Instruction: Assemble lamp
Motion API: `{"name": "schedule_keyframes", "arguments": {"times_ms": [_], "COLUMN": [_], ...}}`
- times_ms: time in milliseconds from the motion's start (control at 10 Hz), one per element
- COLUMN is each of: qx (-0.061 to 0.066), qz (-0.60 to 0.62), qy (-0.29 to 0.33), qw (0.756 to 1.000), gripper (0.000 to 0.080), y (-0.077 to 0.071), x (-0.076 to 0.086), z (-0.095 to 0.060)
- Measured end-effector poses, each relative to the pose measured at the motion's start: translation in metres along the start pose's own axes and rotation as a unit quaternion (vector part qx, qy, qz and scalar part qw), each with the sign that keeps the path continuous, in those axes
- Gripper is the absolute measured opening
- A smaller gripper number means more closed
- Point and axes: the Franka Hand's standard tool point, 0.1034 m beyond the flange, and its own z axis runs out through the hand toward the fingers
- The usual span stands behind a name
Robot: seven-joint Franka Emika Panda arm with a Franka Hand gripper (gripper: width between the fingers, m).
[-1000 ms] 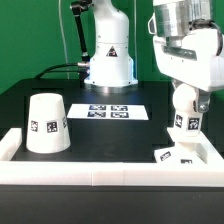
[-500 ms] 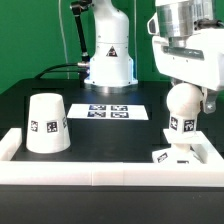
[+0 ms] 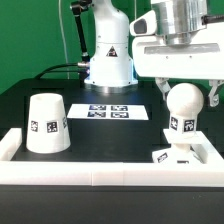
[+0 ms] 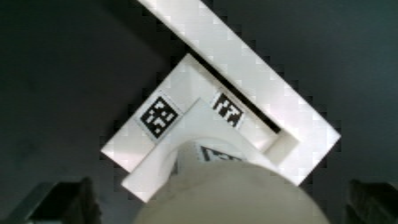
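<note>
- Bulb (image 3: 180, 110) upright on the square base (image 3: 178, 155), neck down in the base's centre, near the bench's front corner on the exterior view's right, close against the white rail (image 3: 100, 170).
- Seen from the wrist: rounded top of the bulb close beneath the camera, tagged base spread below it.
- Step in hand, by judgement: bulb seated in the base, apparently let go; screwing either finished or paused between turns. Cannot tell how deep the neck sits.
- Gripper (image 3: 183, 92) above the bulb's crown, jaws spread: one dark finger (image 3: 212, 95) clear of the bulb at each side. Nothing pinched.
- Arm near-vertical, wrist pointing straight down over the bulb, body of the hand filling the upper part of the exterior view.
- Shade (image 3: 46, 123) mouth-down near the front corner on the exterior view's left, well apart from the base.
- Marker board (image 3: 110, 112) flat mid-bench, between the two.
- Next, likely: either regrasp for another turn, or lift clear and cross to the shade; a clean vertical retreat needed to avoid knocking the bulb.
</note>
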Motion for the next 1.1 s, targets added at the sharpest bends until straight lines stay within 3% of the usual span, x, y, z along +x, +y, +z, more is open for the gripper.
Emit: {"name": "schedule_keyframes", "arguments": {"times_ms": [200,300,400,700,1100], "qx": [-0.003,-0.027,-0.038,-0.043,-0.044], "qz": [-0.094,-0.204,-0.269,-0.441,-0.535], "qy": [0.001,0.012,0.014,0.009,0.004], "qw": [0.996,0.979,0.962,0.896,0.844], "gripper": [0.0699,0.0699,0.0699,0.0699,0.0699], "y": [0.0,0.002,0.002,0.008,0.009], "x": [0.0,0.001,0.001,0.01,0.011], "z": [0.0,0.0,0.001,0.0,0.0]}}
